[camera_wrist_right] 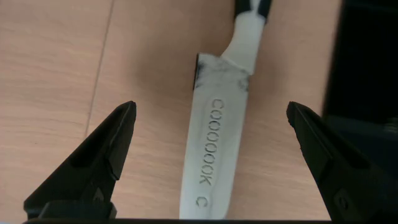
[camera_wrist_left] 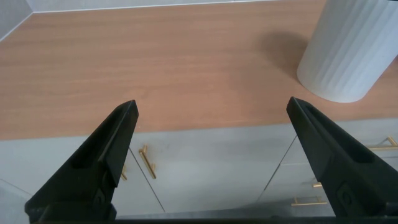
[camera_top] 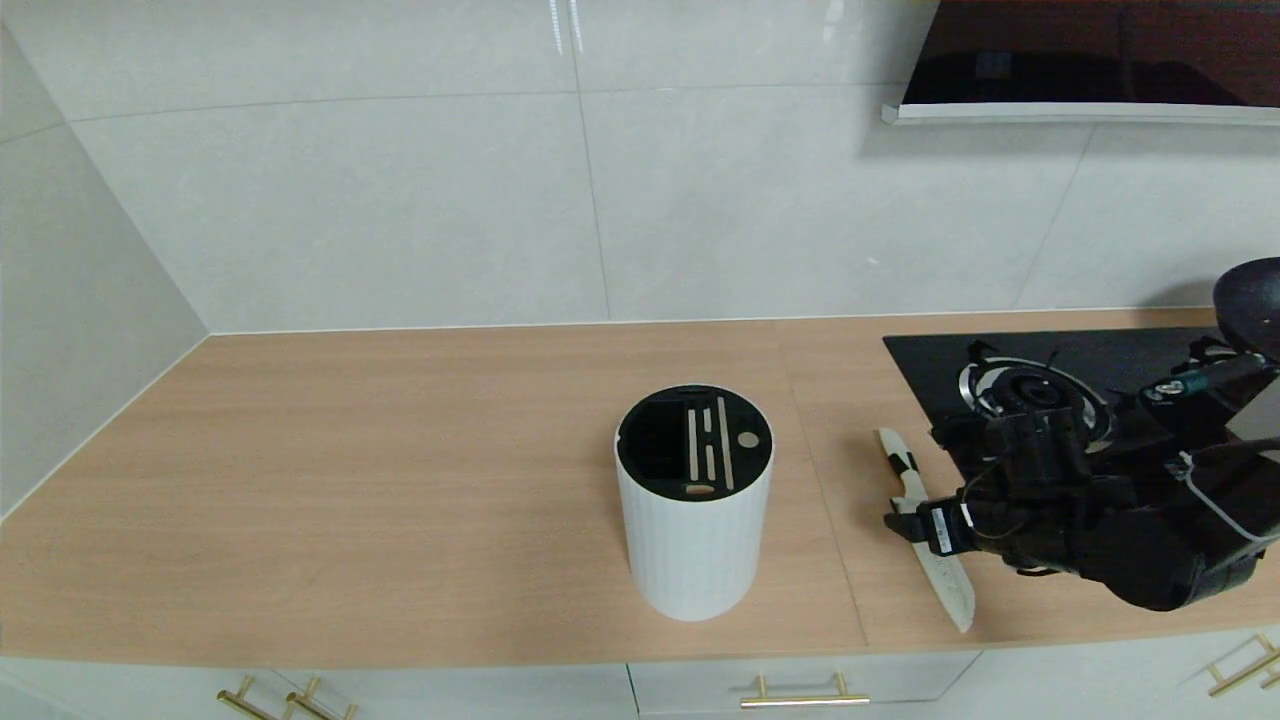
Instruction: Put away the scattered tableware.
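A white knife with a white-and-black handle lies flat on the wooden counter [camera_top: 400, 450], its blade [camera_top: 950, 588] pointing toward the front edge. In the right wrist view the knife [camera_wrist_right: 214, 149] runs lengthwise between the fingers. My right gripper [camera_top: 918, 522] hovers over its middle, open, with a finger on each side [camera_wrist_right: 112, 155] and not touching it. A white ribbed cylindrical holder [camera_top: 693, 520] with a black slotted top stands left of the knife. My left gripper [camera_wrist_left: 211, 109] is open with nothing in it, short of the counter's front edge, the holder [camera_wrist_left: 348, 50] farther off.
A black gas hob [camera_top: 1040, 385] lies just right of the knife, with a dark pot [camera_top: 1250, 300] at the far right edge. A range hood [camera_top: 1080, 60] hangs above it. Cabinet fronts with brass handles [camera_top: 803, 695] run below the counter. Tiled walls close off the back and left.
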